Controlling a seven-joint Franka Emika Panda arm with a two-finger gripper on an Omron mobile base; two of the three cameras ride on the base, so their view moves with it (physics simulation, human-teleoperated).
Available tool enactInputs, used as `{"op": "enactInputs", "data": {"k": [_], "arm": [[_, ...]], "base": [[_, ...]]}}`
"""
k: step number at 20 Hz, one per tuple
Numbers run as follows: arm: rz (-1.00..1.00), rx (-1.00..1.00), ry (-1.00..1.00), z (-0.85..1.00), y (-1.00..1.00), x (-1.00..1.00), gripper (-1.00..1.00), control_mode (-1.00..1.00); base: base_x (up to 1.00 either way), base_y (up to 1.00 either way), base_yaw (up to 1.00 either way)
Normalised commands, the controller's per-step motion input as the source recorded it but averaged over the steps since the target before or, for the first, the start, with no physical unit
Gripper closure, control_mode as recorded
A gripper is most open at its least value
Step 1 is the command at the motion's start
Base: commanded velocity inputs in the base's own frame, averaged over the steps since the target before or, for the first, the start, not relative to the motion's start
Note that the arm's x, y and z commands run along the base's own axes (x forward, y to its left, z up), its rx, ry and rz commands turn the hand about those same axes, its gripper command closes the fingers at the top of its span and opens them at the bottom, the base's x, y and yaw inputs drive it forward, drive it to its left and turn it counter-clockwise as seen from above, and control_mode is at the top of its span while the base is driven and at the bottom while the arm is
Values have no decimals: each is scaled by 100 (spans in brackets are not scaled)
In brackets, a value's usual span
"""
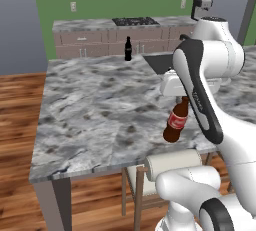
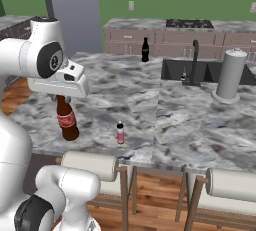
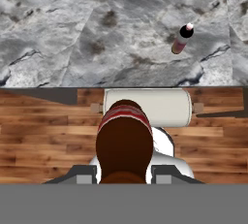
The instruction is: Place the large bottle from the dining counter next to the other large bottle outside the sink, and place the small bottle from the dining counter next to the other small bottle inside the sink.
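The gripper [image 2: 61, 96] is clenched on the neck of the large bottle [image 2: 66, 120], which hangs under the hand, lifted above the near edge of the dining counter [image 2: 130, 100]. The fingertips themselves show in the hand view, on both sides of the bottle; in the right base view the white hand covers them and also the cap of the bottle, and in the left base view the forearm stands in front of them. In the hand view the large bottle [image 3: 124, 143] is seen from above along its length, so only the brown body and the red band show, and the neck is cut off by the bottom of the picture.

The red label has a white mark on it, but the writing is too blurred to read in any view.

The small bottle [image 2: 120, 133] stands upright on the dining counter, near the front edge and to the right of the large bottle, apart from it. Its label cannot be read. In the hand view the small bottle [image 3: 182, 39] appears tilted because of the camera.

The other large bottle [image 2: 145, 50] stands upright at the far side of the counter, just beside the left end of the sink [image 2: 175, 67]. The inside of the sink is dark, and a small thing at the foot of the faucet [image 2: 194, 60] is too small to make out. A roll of paper towel [image 2: 230, 75] stands on the right of the sink. The stools [image 2: 227, 185] are partly cut off below the counter edge.
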Motion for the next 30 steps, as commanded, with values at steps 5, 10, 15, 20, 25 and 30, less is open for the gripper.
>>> {"op": "enactInputs", "data": {"k": [5, 10, 15, 20, 25, 30], "arm": [[0, 0, 0, 0, 0, 0, 100, -100], [0, 0, 0, 0, 0, 0, 100, -100], [0, 0, 0, 0, 0, 0, 100, -100], [0, 0, 0, 0, 0, 0, 100, 100], [0, 0, 0, 0, 0, 0, 100, 100], [0, 0, 0, 0, 0, 0, 100, 100]], "base": [[0, 0, 0], [0, 0, 0], [0, 0, 0], [-8, 0, 0], [-82, 16, 0], [-66, 80, -1]]}}
